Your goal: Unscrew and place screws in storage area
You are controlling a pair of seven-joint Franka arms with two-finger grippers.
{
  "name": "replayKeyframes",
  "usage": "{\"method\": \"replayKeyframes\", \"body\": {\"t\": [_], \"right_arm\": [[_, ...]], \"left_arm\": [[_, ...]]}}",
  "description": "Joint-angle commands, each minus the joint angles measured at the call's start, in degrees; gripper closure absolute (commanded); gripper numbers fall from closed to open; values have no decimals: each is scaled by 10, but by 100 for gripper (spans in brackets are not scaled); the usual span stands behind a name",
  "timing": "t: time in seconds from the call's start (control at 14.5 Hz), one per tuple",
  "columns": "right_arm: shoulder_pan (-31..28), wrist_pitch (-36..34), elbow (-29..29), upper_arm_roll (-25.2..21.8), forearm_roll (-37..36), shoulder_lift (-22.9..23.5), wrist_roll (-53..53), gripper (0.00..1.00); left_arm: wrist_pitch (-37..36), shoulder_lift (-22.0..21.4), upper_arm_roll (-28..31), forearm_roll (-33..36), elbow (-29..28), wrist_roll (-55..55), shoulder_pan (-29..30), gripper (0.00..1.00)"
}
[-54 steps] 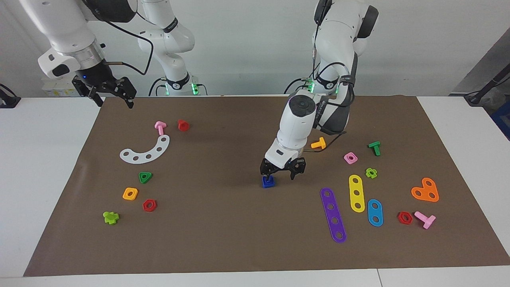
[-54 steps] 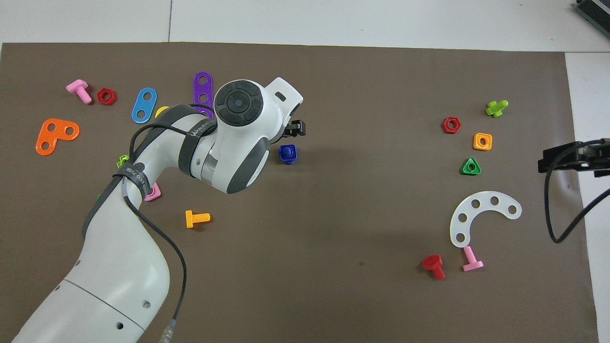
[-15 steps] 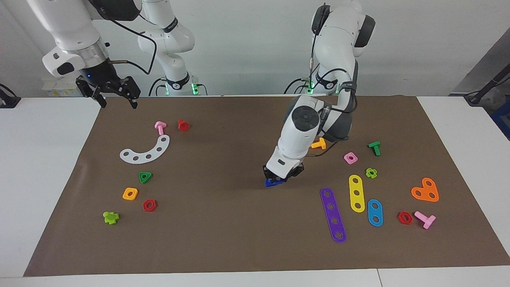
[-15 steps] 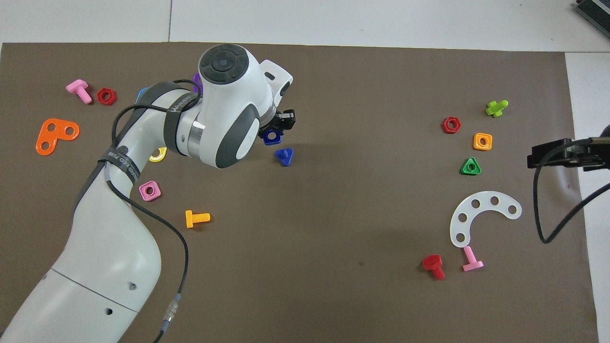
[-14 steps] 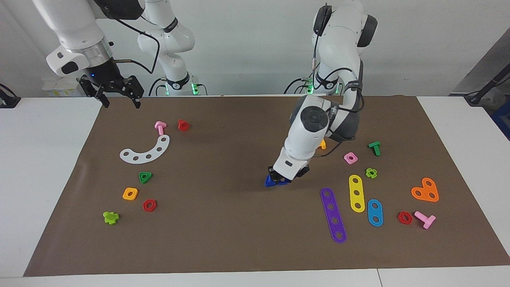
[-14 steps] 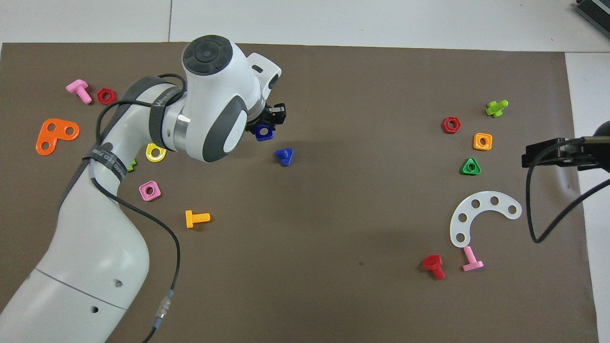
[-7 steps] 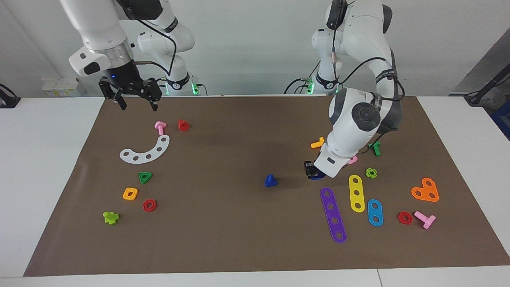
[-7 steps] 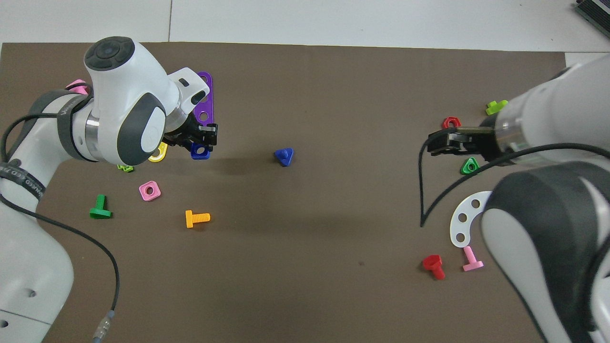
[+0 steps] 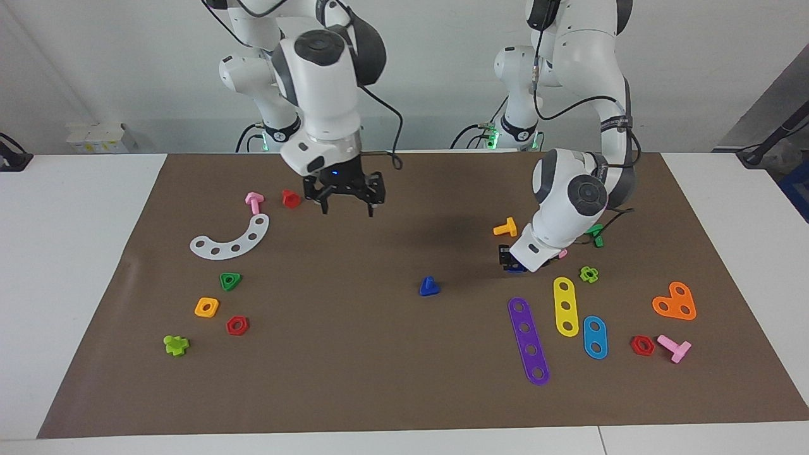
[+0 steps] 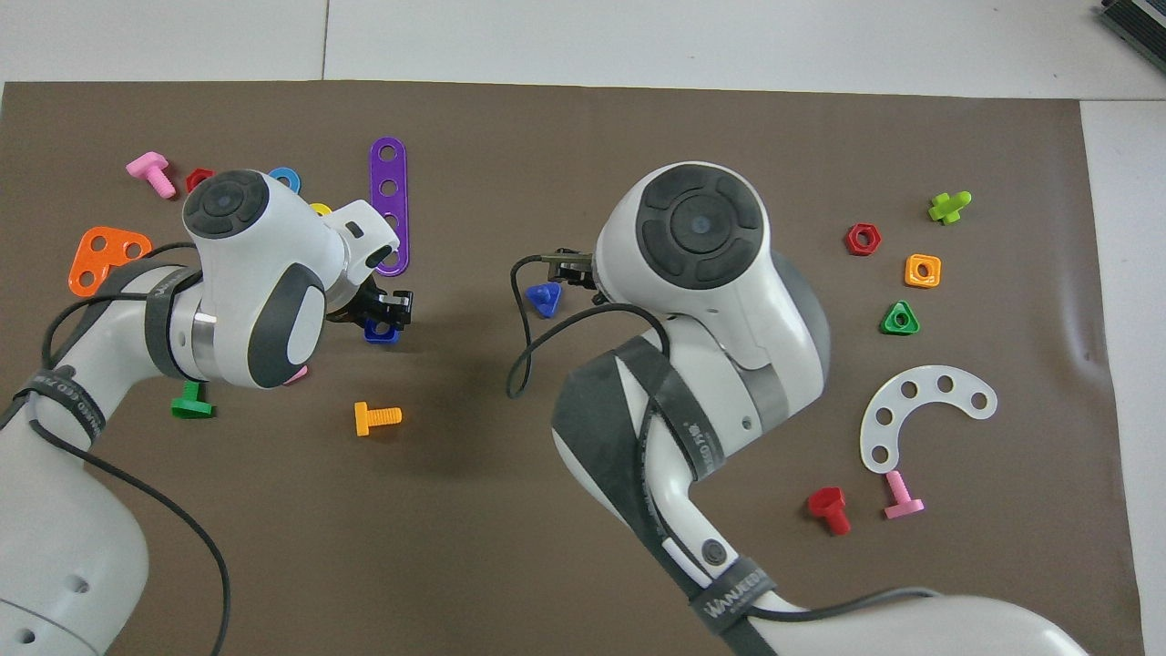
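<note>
The dark blue triangular-headed screw (image 9: 429, 287) stands on its head, shaft up, on the middle of the brown mat (image 9: 379, 379); it also shows in the overhead view (image 10: 545, 298). My left gripper (image 9: 509, 259) is low over the mat toward the left arm's end, beside the orange screw (image 9: 505, 227), and is shut on the dark blue square nut (image 10: 383, 332). My right gripper (image 9: 347, 206) hangs open and empty above the mat, roughly over the dark blue screw. In the overhead view its own arm hides most of it.
A white curved strip (image 9: 231, 240), three nuts (image 9: 231, 280) and a lime screw (image 9: 176, 344) lie toward the right arm's end. Purple (image 9: 528, 340), yellow (image 9: 565, 306) and blue (image 9: 595, 337) strips, an orange plate (image 9: 675, 302) and small parts lie toward the left arm's end.
My left gripper lifted the square nut off the blue screw and carried it toward the left arm's end. My right arm swung from the mat's edge to over its middle.
</note>
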Motion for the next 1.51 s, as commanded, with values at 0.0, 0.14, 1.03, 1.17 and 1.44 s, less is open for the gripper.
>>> {"method": "replayKeyframes", "body": {"t": [0.0,0.14,1.03,1.17,1.44], "right_arm": [[2,46,34,6,9,58,9,0],[8,72,64,17,3,114,19,0],[26,166,15,17,-9,161,-2,54],[26,166,15,17,-9,161,-2,55],[27,156,24,16,-10,161,-3,100]], "left_arm": [[31,-34,2,-1,-54,23,2,61],[33,-37,5,0,-54,25,2,21],[-244,-104,34,57,115,54,72,0],[-295,-113,36,65,149,52,73,0],[-347,-149,38,63,185,50,89,0]]}}
